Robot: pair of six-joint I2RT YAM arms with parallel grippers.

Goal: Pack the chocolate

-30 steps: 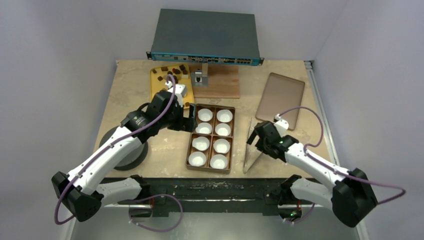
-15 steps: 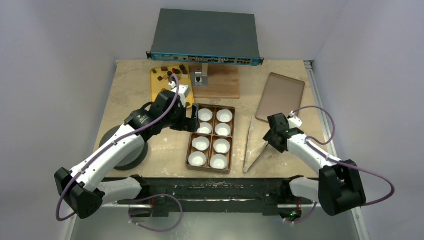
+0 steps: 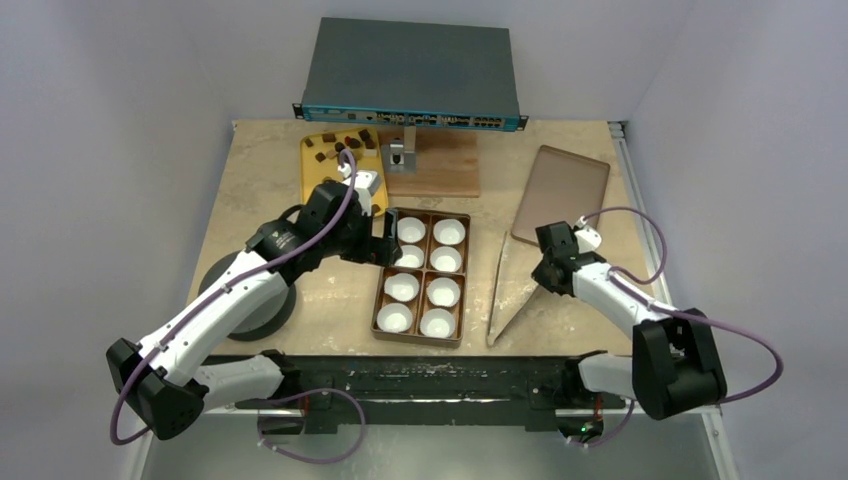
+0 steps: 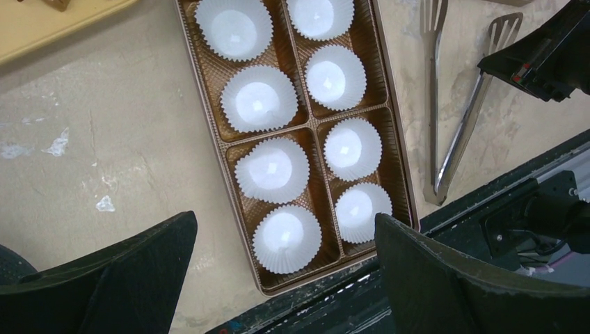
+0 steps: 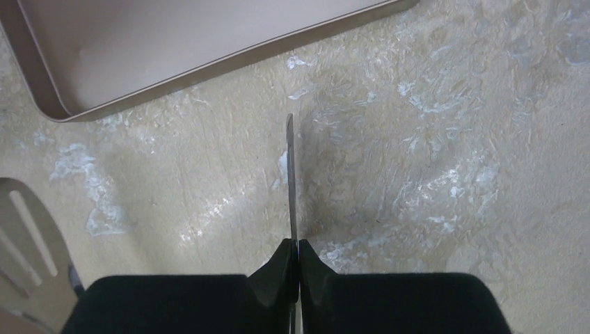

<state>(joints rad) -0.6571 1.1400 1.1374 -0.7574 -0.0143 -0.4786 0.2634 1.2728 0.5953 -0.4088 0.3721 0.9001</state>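
Note:
The chocolate, small dark and tan chunks, lies on a yellow tray at the back left. The brown box holds several white paper cups, all with nothing in them; the left wrist view shows the box from above. My left gripper hangs open over the box's left side, nothing between its fingers. Metal tongs lie right of the box. My right gripper is shut on one thin tong arm, seen edge-on between its fingertips. The other slotted arm lies left.
The flat brown lid lies at the back right, its corner close ahead of the right gripper. A network switch stands at the back, with a wooden board before it. A dark round disc sits under the left arm.
The right arm swung right toward the lid and its jaws went from open to shut on the right tong arm. The left arm has barely moved.

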